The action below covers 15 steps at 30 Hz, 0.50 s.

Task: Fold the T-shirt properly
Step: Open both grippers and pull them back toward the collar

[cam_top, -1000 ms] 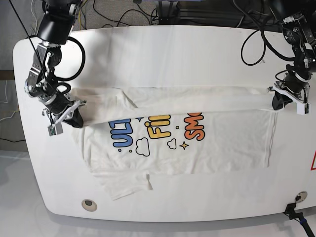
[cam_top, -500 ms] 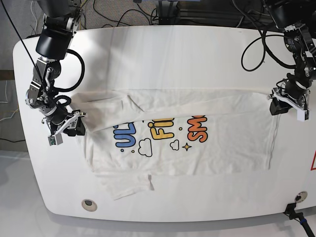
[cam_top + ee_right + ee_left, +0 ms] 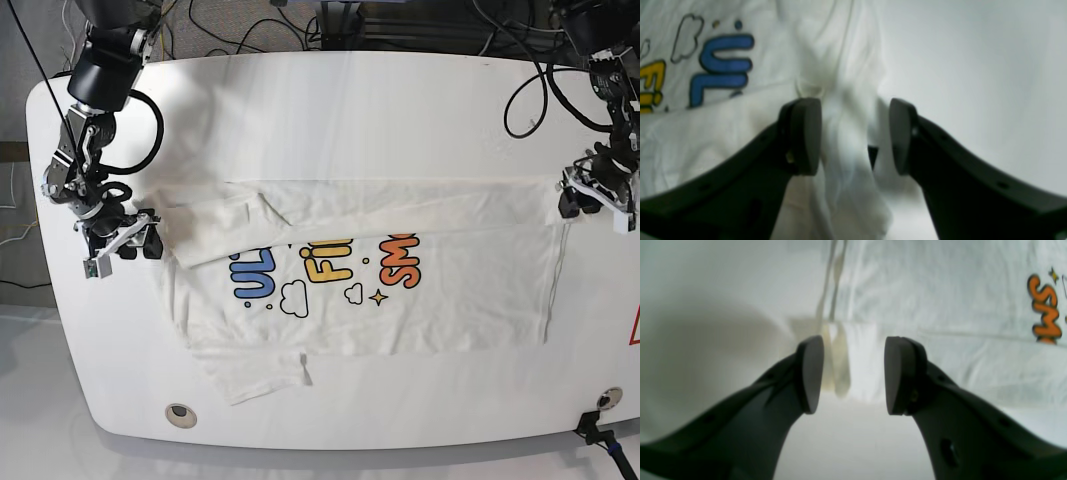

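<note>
**Both grippers released and drawn back from folded T-shirt**

Both grippers have moved outward since the earlier base frames: the right gripper (image 3: 128,246), previously over the sleeve end, now hovers above the cloth edge, and the left gripper (image 3: 596,203) sits at the hem corner rather than on it. The folded band has settled flatter.

Hard to make out:
- Tops of the printed letters are covered by the folded-down band; only the lower parts of the blue, yellow and orange words show in the base view.
- Both wrist views are soft in focus. In the right wrist view a bunched ridge of cloth runs between the fingers (image 3: 805,135); contact cannot be confirmed.
- Both arms are cut off by the top edge of the base view.

Gripper state: the left gripper (image 3: 853,373) has its jaws apart with nothing between them, cloth edge lying beyond. The right gripper (image 3: 855,135) likewise has its jaws spread, not clamped.

Position and orientation: the T-shirt (image 3: 450,290) lies on the table's centre, print side up. Its long axis runs left to right across the base view, sleeves toward the right gripper, hem toward the left gripper. The far edge is folded toward the near side as a long band.
</note>
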Each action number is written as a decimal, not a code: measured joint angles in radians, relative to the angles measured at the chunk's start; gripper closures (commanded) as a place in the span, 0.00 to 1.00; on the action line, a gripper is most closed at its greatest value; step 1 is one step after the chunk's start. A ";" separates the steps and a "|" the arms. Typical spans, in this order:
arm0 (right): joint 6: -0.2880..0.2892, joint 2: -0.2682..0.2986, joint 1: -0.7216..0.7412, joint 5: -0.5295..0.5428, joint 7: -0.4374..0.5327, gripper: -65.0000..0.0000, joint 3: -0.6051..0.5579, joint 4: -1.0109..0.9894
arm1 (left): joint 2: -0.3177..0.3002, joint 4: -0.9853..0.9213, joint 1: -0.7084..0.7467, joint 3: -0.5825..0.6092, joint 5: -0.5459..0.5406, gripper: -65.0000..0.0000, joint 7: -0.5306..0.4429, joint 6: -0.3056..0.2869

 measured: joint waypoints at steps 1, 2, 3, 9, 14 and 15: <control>0.000 0.000 -0.003 -0.001 -0.003 0.50 0.001 0.000 | 0.004 -0.010 0.013 -0.001 -0.002 0.56 0.005 0.000; 0.000 0.001 -0.004 0.001 -0.002 0.50 0.001 0.001 | 0.009 -0.013 0.024 -0.003 0.002 0.56 0.008 0.000; 0.000 0.000 -0.005 0.001 -0.003 0.49 0.001 0.002 | 0.010 -0.016 0.027 -0.003 0.001 0.56 0.000 -0.001; 0.000 0.003 -0.016 0.001 -0.018 0.50 -0.001 0.003 | 0.016 -0.052 0.065 -0.002 -0.001 0.55 -0.010 -0.006; -0.009 0.002 -0.035 -0.006 -0.025 0.50 -0.002 0.025 | 0.019 -0.045 0.067 -0.001 0.008 0.56 -0.016 -0.018; -0.011 0.000 -0.056 -0.006 -0.040 0.50 -0.005 0.051 | 0.021 -0.042 0.071 -0.008 0.013 0.56 -0.016 -0.031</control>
